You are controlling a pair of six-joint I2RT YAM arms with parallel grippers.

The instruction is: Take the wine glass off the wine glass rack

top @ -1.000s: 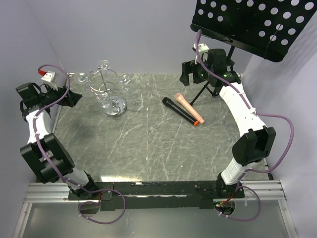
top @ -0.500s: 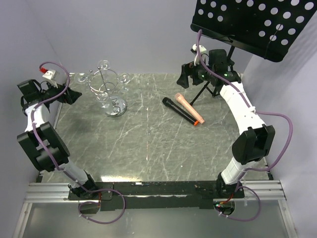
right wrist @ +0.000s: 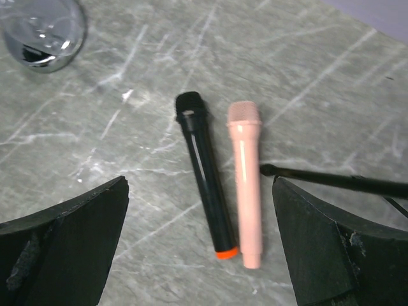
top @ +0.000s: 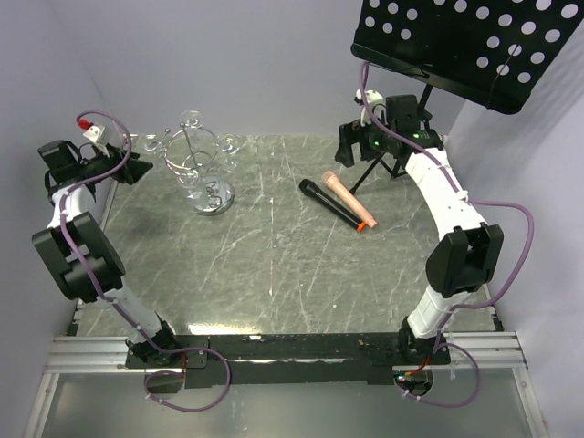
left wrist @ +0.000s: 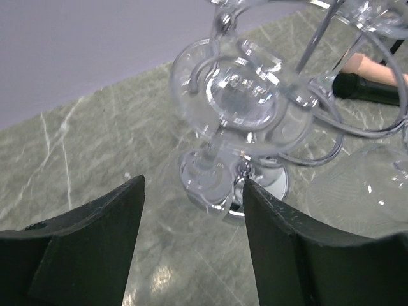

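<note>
The chrome wire wine glass rack (top: 188, 146) stands at the table's back left on a round mirror base (top: 215, 197). A clear wine glass (top: 190, 178) hangs upside down from one of its looped arms. In the left wrist view the wine glass (left wrist: 245, 99) hangs on the near side of the rack (left wrist: 315, 38), bowl low beside the base (left wrist: 275, 185). My left gripper (top: 137, 169) is open and empty, left of the rack, its jaws (left wrist: 192, 185) spread short of the bowl. My right gripper (top: 345, 146) is open and empty at the back right.
A black microphone (top: 327, 203) and a pink one (top: 347, 199) lie side by side right of centre, below my right gripper (right wrist: 201, 182). A black tripod music stand (top: 465, 46) with a perforated desk stands at the back right. A second clear glass (left wrist: 357, 197) shows at the rack's far side.
My left arm has folded back toward the left edge and its gripper has edged a little toward the rack. My right gripper has come down slightly.
</note>
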